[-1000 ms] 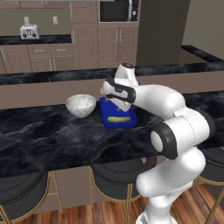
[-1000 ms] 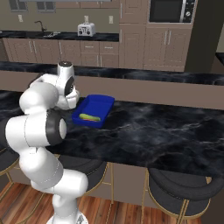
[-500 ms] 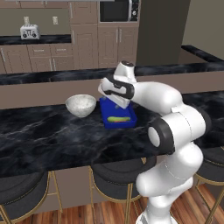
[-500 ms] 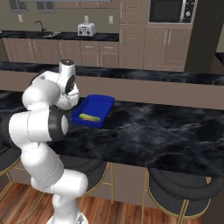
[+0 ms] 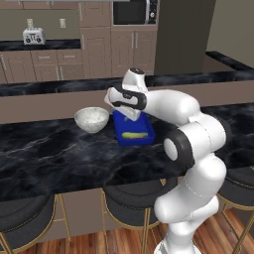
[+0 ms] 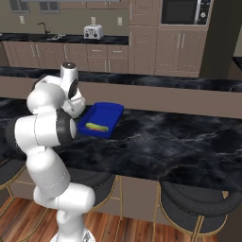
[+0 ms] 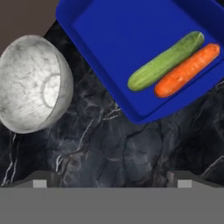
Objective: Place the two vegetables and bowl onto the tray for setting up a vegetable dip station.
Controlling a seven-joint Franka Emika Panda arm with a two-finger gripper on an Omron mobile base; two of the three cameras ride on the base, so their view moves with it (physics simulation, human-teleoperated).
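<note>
The blue tray (image 7: 118, 30) lies on the black marble counter, and in it the yellow-green vegetable (image 7: 166, 61) and the orange carrot (image 7: 187, 70) rest side by side. Just left of the tray stands the speckled white bowl (image 7: 33, 83), upright with nothing in it. My gripper (image 7: 111, 181) hangs above the counter between bowl and tray, open, its tips far apart and nothing between them. In the left base view the gripper (image 5: 126, 111) hovers over the tray's (image 5: 120, 140) back left corner, with the bowl (image 5: 92, 119) to its left. The right base view shows the tray (image 6: 108, 113) with the yellow-green vegetable (image 6: 97, 126).
A raised ledge (image 5: 59, 101) runs along the counter's far side behind bowl and tray. Dark counter (image 5: 49, 154) stretches left and right of them. Bar stools (image 5: 129, 201) stand under the near edge. A toaster (image 5: 33, 35) and a microwave (image 5: 134, 11) are far back.
The hand has shifted slightly left, from over the tray toward the bowl. Tray, vegetables and bowl have stayed where they were.
</note>
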